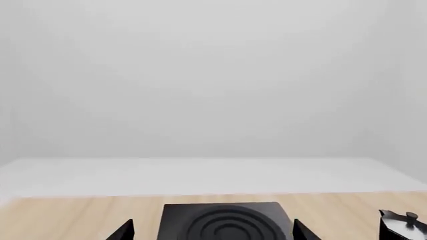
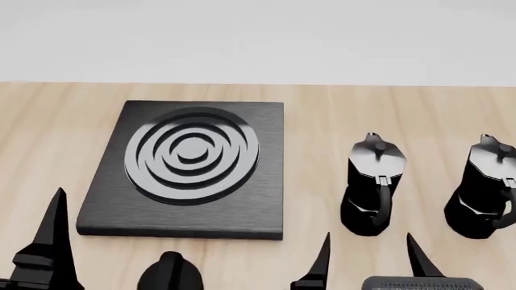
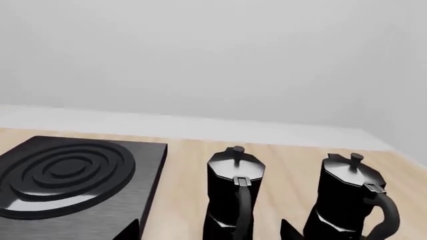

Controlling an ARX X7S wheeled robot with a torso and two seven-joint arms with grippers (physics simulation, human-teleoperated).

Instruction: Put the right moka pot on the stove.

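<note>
Stove (image 2: 193,175) is seen on the wooden bench (image 2: 339,103) as a flat square black slab, its round burner of raised concentric rings left bare, with nothing standing on it. In the head view it occupies the left half of the bench, toward 9 o'clock from the view's centre. Two glossy black faceted moka pots stand upright at about 3 o'clock of the slab, well apart from it and side by side, neither touching the other. The right moka pot (image 2: 484,190) is set closest to the view's right edge, its lid shut, its knob on top and its curved handle turned toward the robot. The left moka pot (image 2: 373,187) stands between it and the stove, in the same pose.

The right gripper (image 2: 367,257) is held low at 6 o'clock of the left moka pot, its two pointed fingers spread with a wide gap and nothing between them; neither pot is touched. The left gripper (image 2: 113,241) is placed at 6 o'clock of the stove's near edge, its fingers likewise parted wide and empty. A small round black knob (image 2: 171,272) is seen just before the slab's near edge.
</note>
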